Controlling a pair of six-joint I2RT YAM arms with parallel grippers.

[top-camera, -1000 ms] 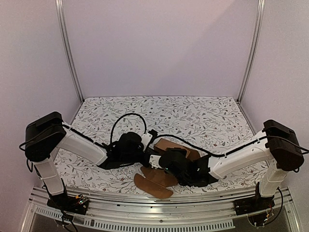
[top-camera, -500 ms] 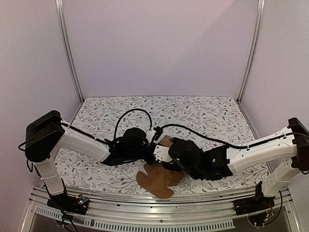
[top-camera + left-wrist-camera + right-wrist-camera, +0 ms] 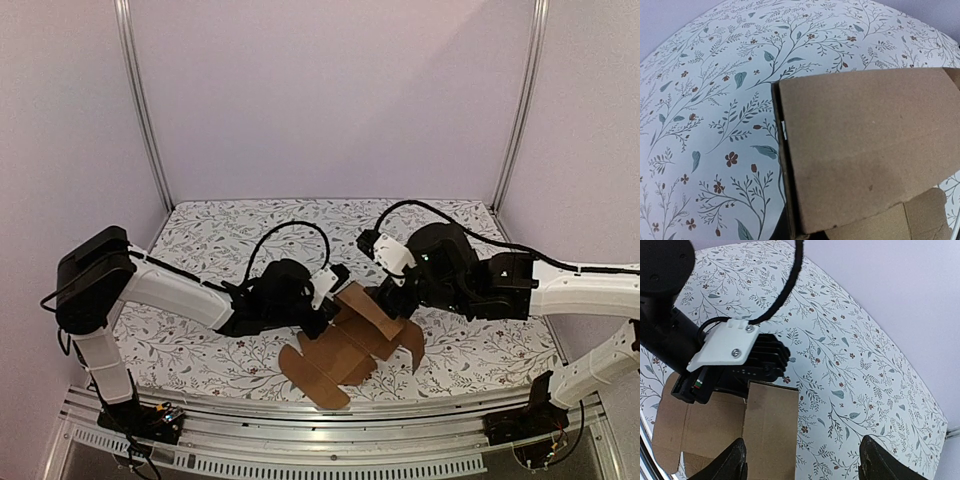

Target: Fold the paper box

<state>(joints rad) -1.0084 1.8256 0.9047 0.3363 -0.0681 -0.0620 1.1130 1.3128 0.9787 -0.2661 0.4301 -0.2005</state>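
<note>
The paper box (image 3: pixel 345 350) is a brown die-cut cardboard sheet, partly folded, lying near the table's front middle with one panel raised. My left gripper (image 3: pixel 327 290) is shut on the far edge of that raised panel (image 3: pixel 865 145). Its fingers are hidden behind the card in the left wrist view. In the right wrist view the left gripper (image 3: pixel 760 371) sits at the top edge of the panel (image 3: pixel 771 430). My right gripper (image 3: pixel 805 465) hangs open above the panel's right edge, holding nothing. From above, the right gripper (image 3: pixel 392 288) is over the far right part of the box.
The floral tablecloth (image 3: pixel 240 230) covers the table. Black cables (image 3: pixel 290 235) loop above both wrists. Metal frame posts (image 3: pixel 140 100) stand at the back corners, and a metal rail (image 3: pixel 300 445) runs along the front edge.
My right gripper has opened, let go of the box and pulled back to the right and upward. The box has stayed in about the same place with one panel now raised. The left gripper stays shut.
</note>
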